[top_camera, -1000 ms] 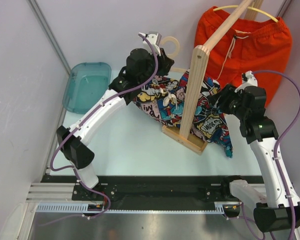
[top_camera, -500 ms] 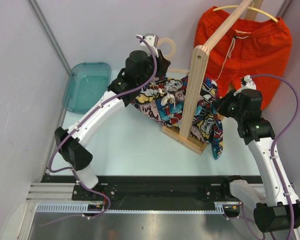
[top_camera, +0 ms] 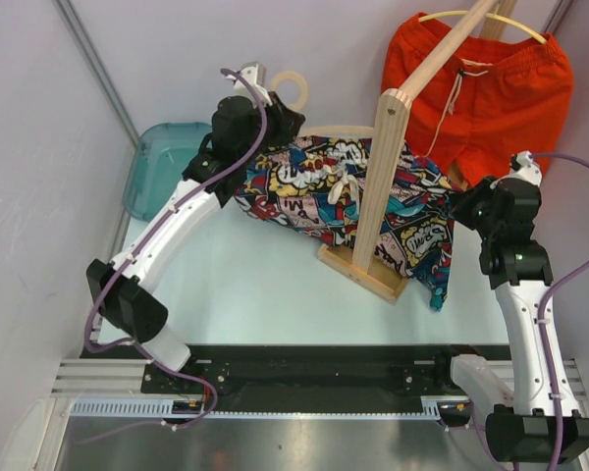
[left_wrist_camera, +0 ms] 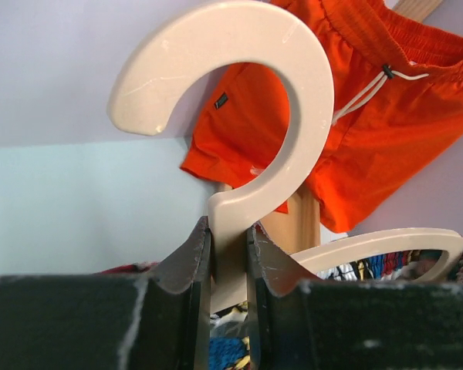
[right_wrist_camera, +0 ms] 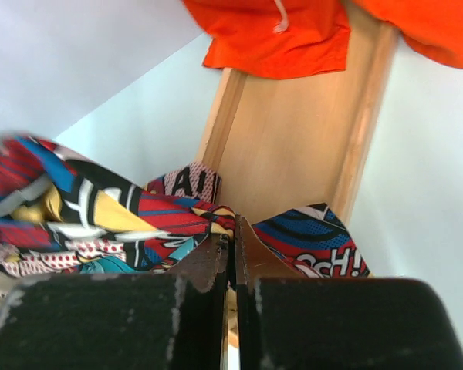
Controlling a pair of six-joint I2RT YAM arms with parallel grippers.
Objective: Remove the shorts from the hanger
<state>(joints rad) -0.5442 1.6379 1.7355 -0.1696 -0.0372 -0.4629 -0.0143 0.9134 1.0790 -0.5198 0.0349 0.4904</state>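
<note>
The comic-print shorts are stretched across the table past the wooden rack post, still on a cream hanger. My left gripper is shut on the hanger's neck just below the hook, with a finger on each side in the left wrist view. My right gripper is shut on the right edge of the comic-print shorts, the fabric pinched at its tips. The orange shorts hang on a yellow hanger from the rack's bar.
The rack's wooden base lies under the stretched shorts. A teal tray sits at the back left, beside my left arm. Walls close in on the left and right sides.
My left arm has pulled the hanger to the left. My right gripper has shut on the comic-print fabric and moved right, so the shorts are now drawn out flat.
</note>
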